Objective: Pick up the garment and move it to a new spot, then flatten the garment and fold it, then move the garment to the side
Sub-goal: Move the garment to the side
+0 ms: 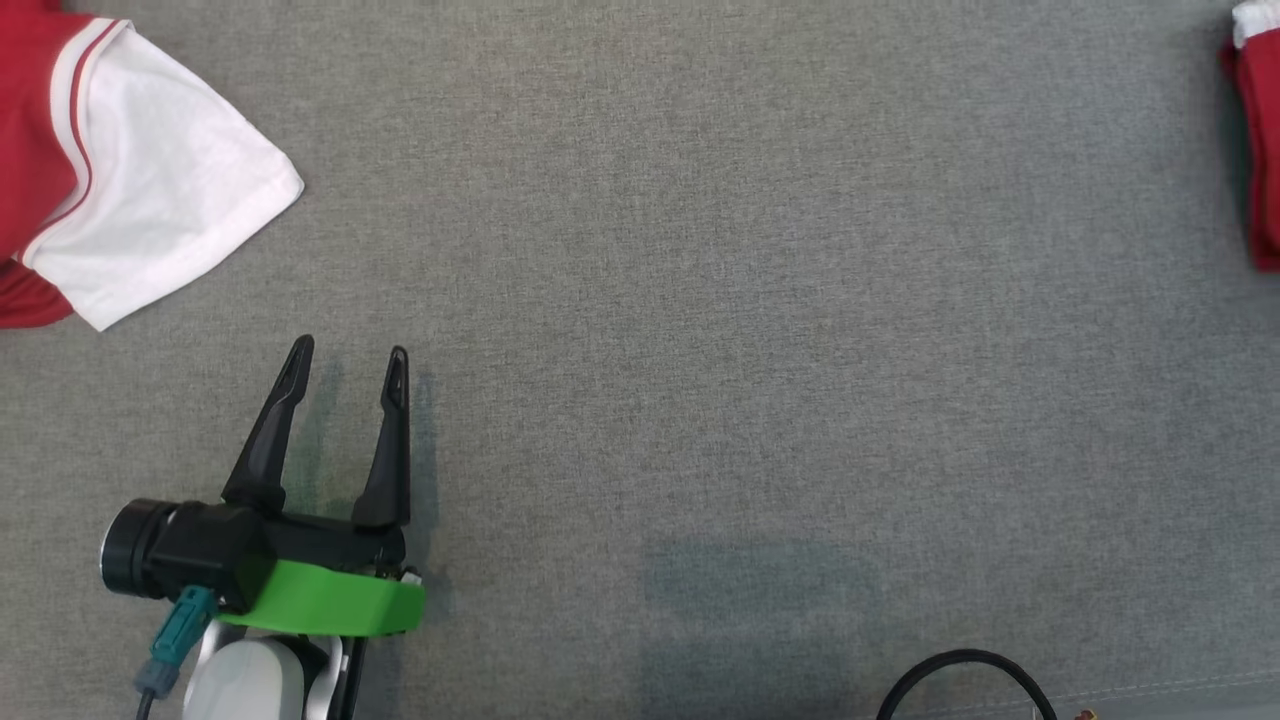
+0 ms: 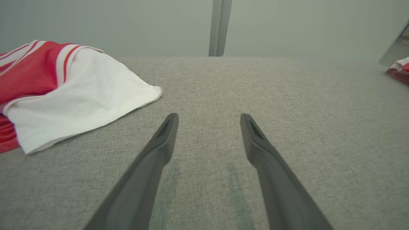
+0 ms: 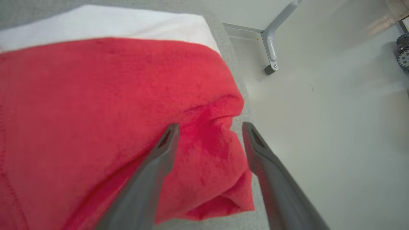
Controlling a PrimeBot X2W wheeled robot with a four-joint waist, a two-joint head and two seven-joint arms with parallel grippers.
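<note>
**Head view.** Looks down on a flat grey woven cloth tabletop (image 1: 700, 300). At the far right edge, a folded red knit garment with a white part (image 1: 1262, 150), cut off by the frame. Runs long from near to far in the strip on show. At the far left, well apart from it, a second red jersey with a white sleeve and striped trim (image 1: 150, 180), sleeve corner pointing right. At the near left, the left gripper (image 1: 349, 352) over bare cloth. Holds nothing, long dark fingers spread, tips pointing far and stopping short of the white sleeve. Behind the fingers, a bright green plastic band (image 1: 330, 600). At the near right, a black cable loop (image 1: 960, 660).

**Left wrist view.** Looks low along the left gripper (image 2: 209, 117), jaws wide apart over the tabletop (image 2: 287, 95). To the left, the second red jersey (image 2: 80, 95), heaped, white sleeve draped toward the fingers but apart from them. Far right, at the table's edge, a sliver of the folded red knit garment (image 2: 399, 70). Beyond the far edge, an upright grey metal post (image 2: 219, 28).

**Right wrist view.** Looks down the right gripper (image 3: 211, 126), jaws spread, pinching nothing, straddling a rumpled corner of the folded red knit garment (image 3: 111, 111). Cannot tell whether the fingers touch the cloth. White part along the garment's far side. To the right, a pale smooth floor (image 3: 335, 127), a grey angled metal leg (image 3: 271, 41) and a dark treaded wheel (image 3: 404, 54).
</note>
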